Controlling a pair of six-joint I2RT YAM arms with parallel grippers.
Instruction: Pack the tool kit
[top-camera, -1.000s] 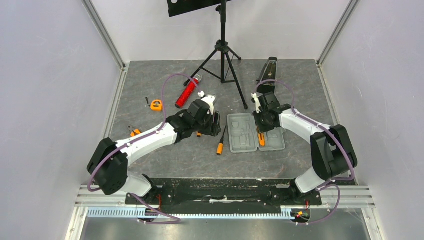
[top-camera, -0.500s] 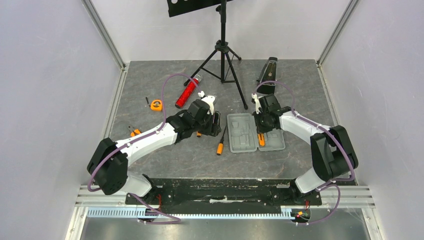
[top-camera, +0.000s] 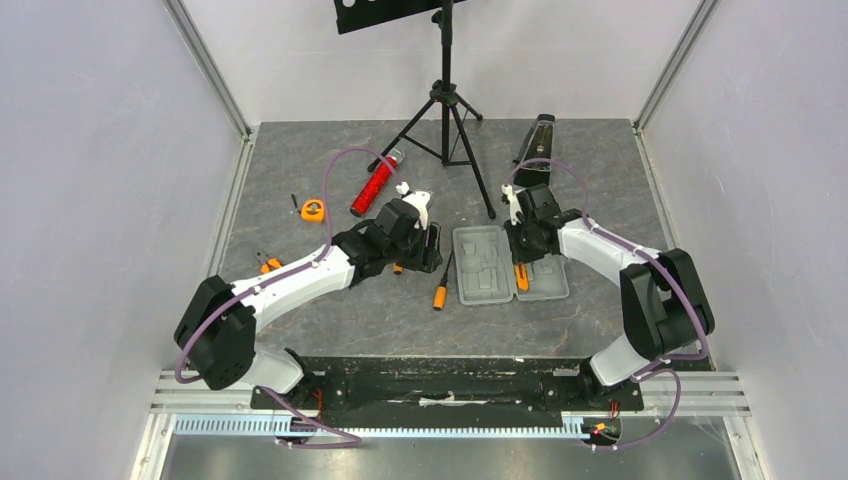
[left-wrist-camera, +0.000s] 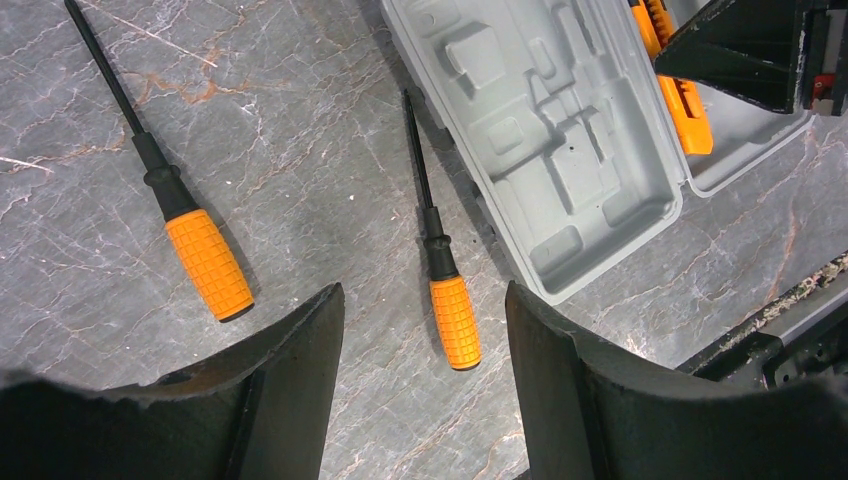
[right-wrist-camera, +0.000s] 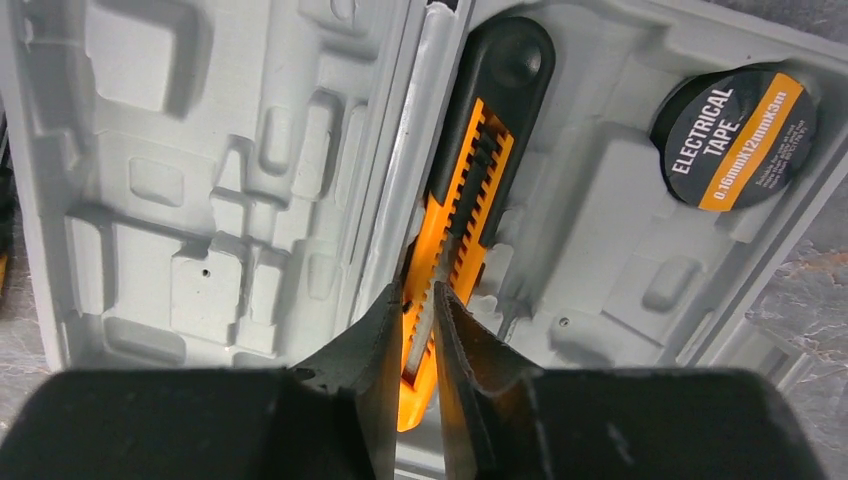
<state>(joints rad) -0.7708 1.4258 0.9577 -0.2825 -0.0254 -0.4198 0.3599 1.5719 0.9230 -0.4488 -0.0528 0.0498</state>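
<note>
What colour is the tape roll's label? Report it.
Black, white lettering, orange stripe; the tape roll shows best in the right wrist view.

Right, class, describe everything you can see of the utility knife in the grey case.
The utility knife is plastic, orange with a black rounded far end and a black toothed slider track down its middle. It lies in a recess of the open grey case, beside the hinge, near the electrical tape roll. The right tool, nearly closed, covers its near end; contact is unclear.

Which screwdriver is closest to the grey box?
The thinner screwdriver, lying right beside the grey case; the fatter-handled screwdriver lies farther away.
</note>
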